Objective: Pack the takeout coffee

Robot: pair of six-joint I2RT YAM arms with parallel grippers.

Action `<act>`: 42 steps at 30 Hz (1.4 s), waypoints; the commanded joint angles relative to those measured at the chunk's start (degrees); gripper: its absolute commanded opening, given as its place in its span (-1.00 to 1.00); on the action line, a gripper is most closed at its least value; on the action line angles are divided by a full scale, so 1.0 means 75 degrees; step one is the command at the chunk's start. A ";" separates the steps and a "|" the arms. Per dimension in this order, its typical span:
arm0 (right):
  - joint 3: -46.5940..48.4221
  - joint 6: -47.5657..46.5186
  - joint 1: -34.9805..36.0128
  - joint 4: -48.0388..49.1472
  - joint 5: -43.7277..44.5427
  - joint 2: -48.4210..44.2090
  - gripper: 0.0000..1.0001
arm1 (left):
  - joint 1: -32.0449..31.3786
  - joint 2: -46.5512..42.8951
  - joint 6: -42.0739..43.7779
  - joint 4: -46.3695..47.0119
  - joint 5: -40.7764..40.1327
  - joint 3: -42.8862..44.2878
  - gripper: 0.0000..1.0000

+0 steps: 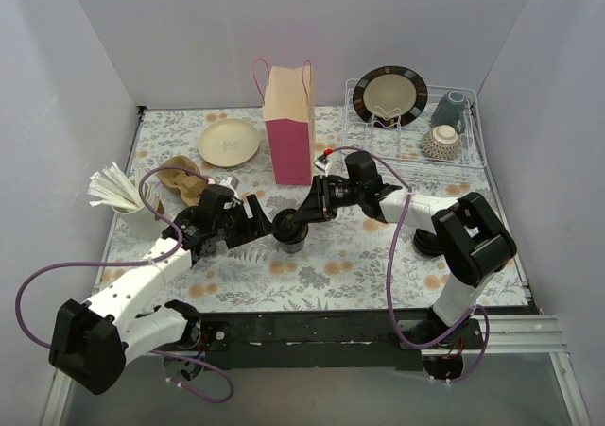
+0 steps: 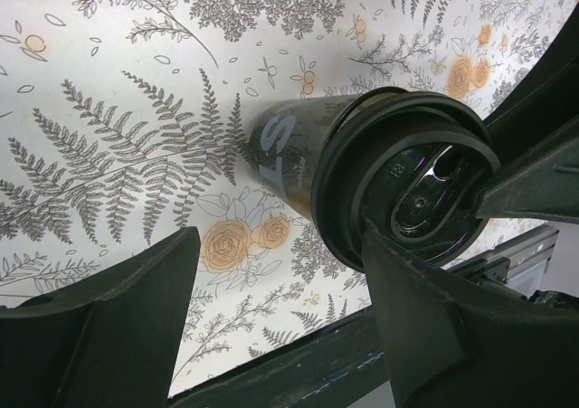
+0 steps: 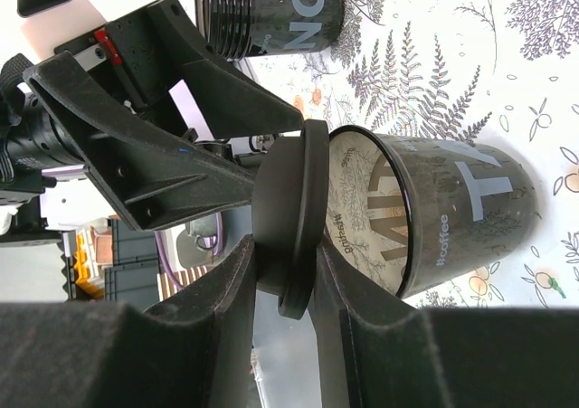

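Mid-frame, the right gripper [image 3: 288, 277] pinches the lid [image 3: 294, 200] at the rim of the cup [image 3: 452, 218], seemingly not yet seated. The left gripper [image 2: 280, 254] has its jaws spread beside the cup. Packing into the paper bag [image 1: 288, 128] is still to do.

Our left arm [image 1: 142, 289] reaches low from its base toward the middle, and our left gripper [image 2: 279, 245] stands with jaws wide apart. Our right arm [image 1: 468, 242] bends at the elbow and reaches left to meet it; our right gripper [image 3: 288, 263] pinches the rim of a lid [image 3: 294, 182].
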 commanded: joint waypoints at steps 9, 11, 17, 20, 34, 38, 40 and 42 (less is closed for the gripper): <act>0.0074 0.0006 -0.0241 0.0604 -0.0458 0.0036 -0.46 | 0.0046 0.0198 0.0196 0.0080 0.0198 0.0064 0.43; 0.0086 0.0029 -0.0229 0.0651 -0.0517 0.0094 -0.46 | 0.0046 0.0187 0.0196 0.0080 0.0186 0.0052 0.43; 0.0039 0.0053 -0.0264 0.0651 -0.0564 0.0118 -0.43 | 0.0046 0.0234 0.0208 0.0080 0.0221 0.0087 0.43; -0.0043 0.0053 -0.0276 0.0616 -0.0576 0.0071 -0.42 | 0.0046 0.0246 0.0220 0.0080 0.0268 0.0110 0.43; -0.0148 0.0030 -0.0358 0.0581 -0.0529 -0.0046 -0.28 | 0.0046 0.0316 0.0196 0.0162 0.0339 0.0040 0.43; -0.0160 0.0030 -0.0370 0.0558 -0.0517 -0.0058 -0.27 | 0.0046 0.0304 0.0196 0.0173 0.0362 0.0064 0.43; -0.0148 0.0030 -0.0382 0.0558 -0.0529 -0.0081 -0.27 | 0.0035 0.0327 0.0208 0.0162 0.0362 0.0087 0.43; -0.0183 0.0041 -0.0381 0.0558 -0.0517 -0.0093 -0.26 | 0.0046 0.0351 0.0197 0.0185 0.0362 0.0110 0.44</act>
